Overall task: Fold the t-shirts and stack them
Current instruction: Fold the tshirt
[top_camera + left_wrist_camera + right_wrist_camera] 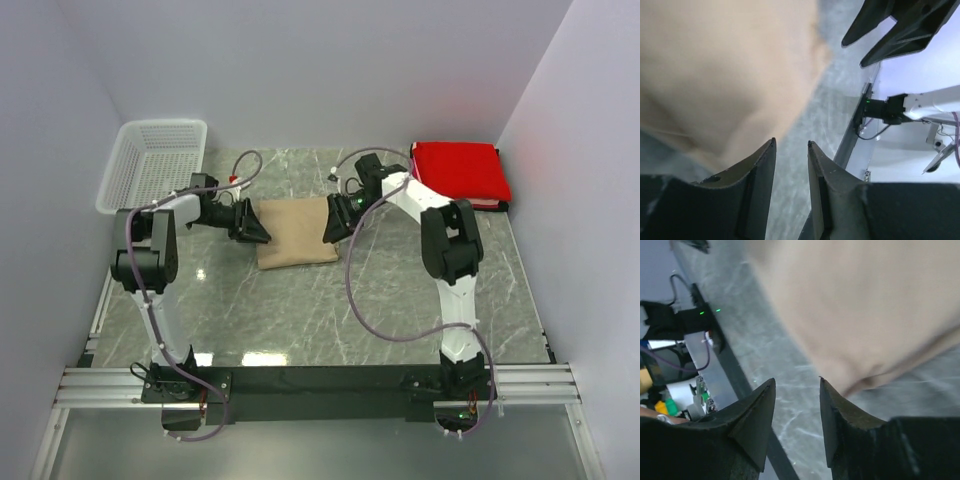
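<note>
Folded tan t-shirt (295,232) mid-table, left gripper (262,233) at its 9 o'clock edge, right gripper (331,230) at 3 o'clock; both finger pairs slightly parted, pinching nothing; red t-shirt (460,172) at 2 o'clock

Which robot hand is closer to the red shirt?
Right. The right gripper is at the right edge of the tan shirt, toward the red shirt. The left gripper is at its left edge, farther away.
</note>
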You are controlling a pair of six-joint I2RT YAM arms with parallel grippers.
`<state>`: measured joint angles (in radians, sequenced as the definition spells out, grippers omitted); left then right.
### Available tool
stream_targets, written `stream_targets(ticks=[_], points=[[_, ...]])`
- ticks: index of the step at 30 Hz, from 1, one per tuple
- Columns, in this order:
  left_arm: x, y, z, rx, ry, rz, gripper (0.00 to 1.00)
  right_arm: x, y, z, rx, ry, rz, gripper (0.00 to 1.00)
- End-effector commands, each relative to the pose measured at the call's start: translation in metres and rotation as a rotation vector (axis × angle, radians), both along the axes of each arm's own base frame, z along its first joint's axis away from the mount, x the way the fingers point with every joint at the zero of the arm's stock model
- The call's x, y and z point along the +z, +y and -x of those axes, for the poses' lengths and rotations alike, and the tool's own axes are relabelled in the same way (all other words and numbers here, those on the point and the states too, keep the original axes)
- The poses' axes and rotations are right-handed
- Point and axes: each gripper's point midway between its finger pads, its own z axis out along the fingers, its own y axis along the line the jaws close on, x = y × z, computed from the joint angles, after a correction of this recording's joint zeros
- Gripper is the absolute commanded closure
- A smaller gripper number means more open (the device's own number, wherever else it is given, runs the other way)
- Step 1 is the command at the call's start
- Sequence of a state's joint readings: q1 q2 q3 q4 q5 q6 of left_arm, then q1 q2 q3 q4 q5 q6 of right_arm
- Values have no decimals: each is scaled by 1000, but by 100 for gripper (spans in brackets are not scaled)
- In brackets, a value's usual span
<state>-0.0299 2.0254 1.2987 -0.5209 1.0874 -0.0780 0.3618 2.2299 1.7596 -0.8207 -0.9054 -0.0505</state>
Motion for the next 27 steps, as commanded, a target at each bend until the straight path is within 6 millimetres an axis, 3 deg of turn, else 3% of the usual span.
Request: stream_targets(ticks=[1, 3, 4, 6, 11, 14, 17, 21, 24, 27], points=[[52, -16, 22, -80, -98, 102, 63, 70, 30, 30, 97, -123, -135, 53], [50, -28, 35, -60, -12, 119, 64, 61, 37, 39, 101, -88, -143, 58], [50, -32, 28, -57, -58, 129, 64, 56, 41, 44, 106, -65, -135, 60], [40, -44, 34, -31, 14, 121, 65, 34, 43, 43, 106, -24, -113, 65], [8, -64, 18, 43, 56, 76, 65, -19, 43, 38, 21, 108, -34, 69], [-23, -65, 13, 107, 131, 18, 64, -49, 36, 31, -43, 145, 39, 68], [-58, -47, 15, 164, 195, -73, 65, -75, 21, 23, -120, 167, 125, 68], [-73, -18, 27, 170, 218, -119, 65, -84, -3, 20, -178, 195, 154, 68], [-63, -18, 31, 111, 174, -79, 64, -80, -7, 27, -169, 210, 143, 68], [-39, -23, 37, 26, 118, -14, 64, -62, -6, 36, -128, 210, 91, 69]])
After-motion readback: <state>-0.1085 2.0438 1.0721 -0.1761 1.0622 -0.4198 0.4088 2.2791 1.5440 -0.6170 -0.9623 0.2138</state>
